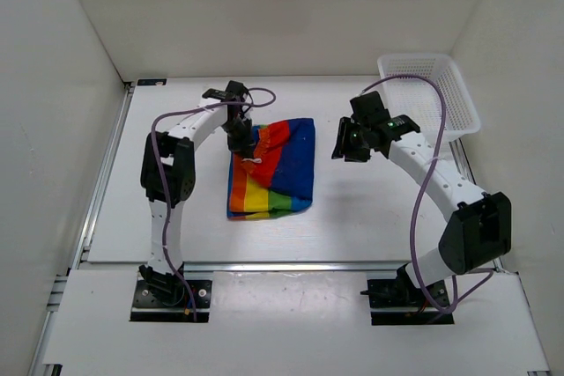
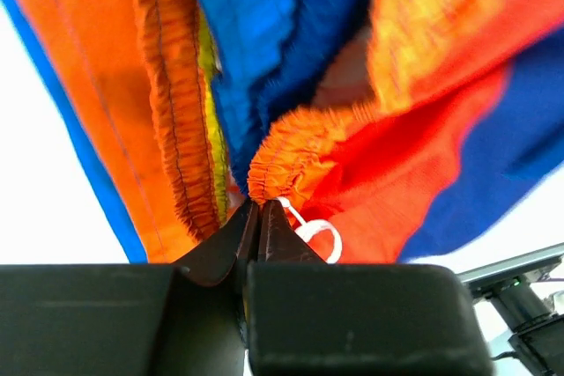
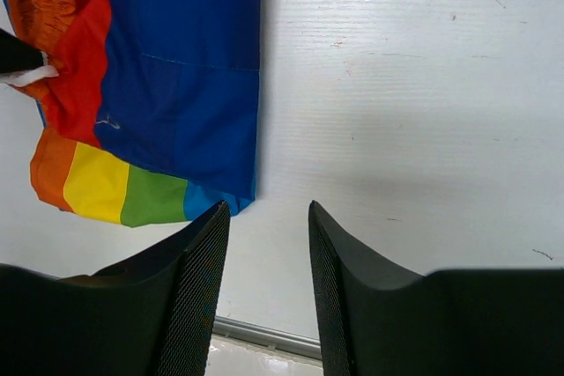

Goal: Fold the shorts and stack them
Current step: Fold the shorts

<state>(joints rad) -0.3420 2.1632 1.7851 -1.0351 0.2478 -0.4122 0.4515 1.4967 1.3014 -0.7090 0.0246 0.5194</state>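
Observation:
The rainbow-striped shorts [image 1: 278,169] lie folded in the middle of the table, blue side to the right, coloured stripes at the near edge. My left gripper [image 1: 240,140] is shut on the orange gathered waistband [image 2: 291,151] at the shorts' left edge, with the white drawstring [image 2: 319,233] looping beside the fingertips. My right gripper [image 1: 345,149] is open and empty, hovering just right of the shorts; in the right wrist view the shorts [image 3: 176,85] lie to the upper left of its fingers [image 3: 204,270].
A white mesh basket [image 1: 429,94] stands at the back right, behind the right arm. White walls enclose the table on three sides. A metal rail [image 1: 282,264] runs along the table's near edge.

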